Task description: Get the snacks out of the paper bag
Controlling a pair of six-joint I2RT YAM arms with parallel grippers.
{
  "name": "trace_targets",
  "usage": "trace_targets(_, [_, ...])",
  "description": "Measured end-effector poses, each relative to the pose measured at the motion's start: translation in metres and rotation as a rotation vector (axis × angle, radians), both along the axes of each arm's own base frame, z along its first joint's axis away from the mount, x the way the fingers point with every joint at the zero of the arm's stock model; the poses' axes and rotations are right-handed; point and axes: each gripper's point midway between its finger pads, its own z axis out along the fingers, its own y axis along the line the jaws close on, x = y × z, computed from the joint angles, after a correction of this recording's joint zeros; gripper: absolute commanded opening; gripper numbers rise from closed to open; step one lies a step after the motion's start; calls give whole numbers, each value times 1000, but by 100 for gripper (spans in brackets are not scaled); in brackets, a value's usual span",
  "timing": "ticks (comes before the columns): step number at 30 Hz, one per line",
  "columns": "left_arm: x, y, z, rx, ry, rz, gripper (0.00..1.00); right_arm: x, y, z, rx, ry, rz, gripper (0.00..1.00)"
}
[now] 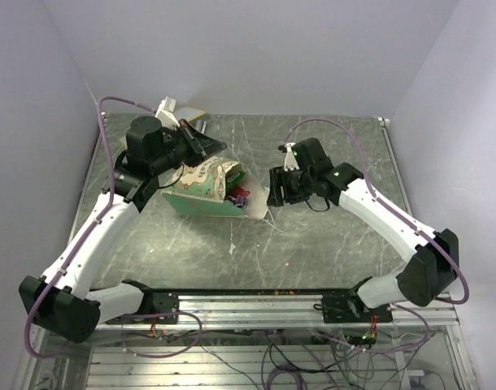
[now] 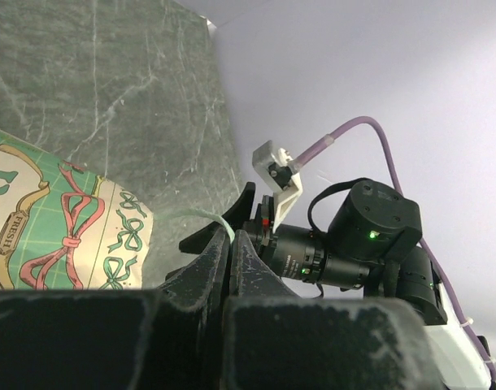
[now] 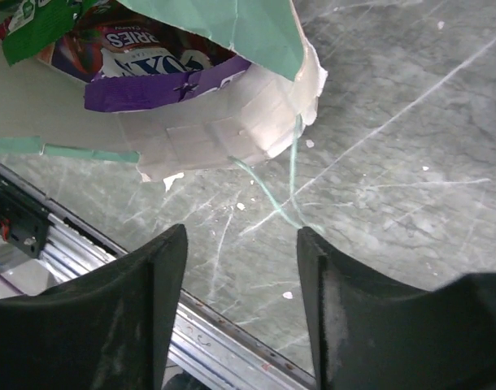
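Note:
The paper bag (image 1: pixel 201 188) lies on its side mid-table, its mouth toward the right. Its cream patterned panel shows in the left wrist view (image 2: pixel 61 231) and its torn rim in the right wrist view (image 3: pixel 232 134). Snacks (image 1: pixel 240 197) sit in the mouth: a purple-magenta packet (image 3: pixel 142 69) and a green one (image 3: pixel 36 24). My left gripper (image 1: pixel 211 149) is above the bag's back end, shut on the thin string handle (image 2: pixel 219 223). My right gripper (image 1: pixel 270 195) is open and empty just right of the mouth; the other string (image 3: pixel 290 183) lies by its fingers.
A white and yellow card (image 1: pixel 181 112) lies at the table's back left, behind the left arm. The metal rail (image 1: pixel 256 302) runs along the near edge. The right arm's camera (image 2: pixel 370 236) shows in the left wrist view.

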Motion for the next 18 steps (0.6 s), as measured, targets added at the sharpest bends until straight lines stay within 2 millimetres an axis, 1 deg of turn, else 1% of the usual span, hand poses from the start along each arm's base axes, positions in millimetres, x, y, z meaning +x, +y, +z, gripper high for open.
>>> trace_targets(3, [-5, 3, -1, 3, 4, 4, 7, -1, -6, 4, -19, -27, 8, 63])
trace_targets(5, [-5, 4, -1, 5, 5, 8, 7, -2, -5, 7, -15, -39, 28, 64])
trace_targets(8, [-6, 5, -4, 15, 17, 12, 7, -3, 8, 15, 55, -89, 100, 64])
trace_targets(10, [-7, 7, -9, 32, 35, 18, 7, -7, 18, 21, 123, -141, 152, 68])
trace_targets(12, [-7, 9, -11, 49, 50, 27, 7, -9, 26, 28, 181, -189, 176, 67])
trace_targets(15, [-7, 12, -8, 61, 52, 41, 7, 4, 37, 43, 251, -232, 121, 65])
trace_targets(17, [-7, 13, -5, 61, 47, 48, 7, 15, 44, 45, 285, -220, 70, 64])
trace_targets(18, [-6, 13, -4, 60, 47, 51, 7, 19, 48, 42, 299, -202, 44, 64])
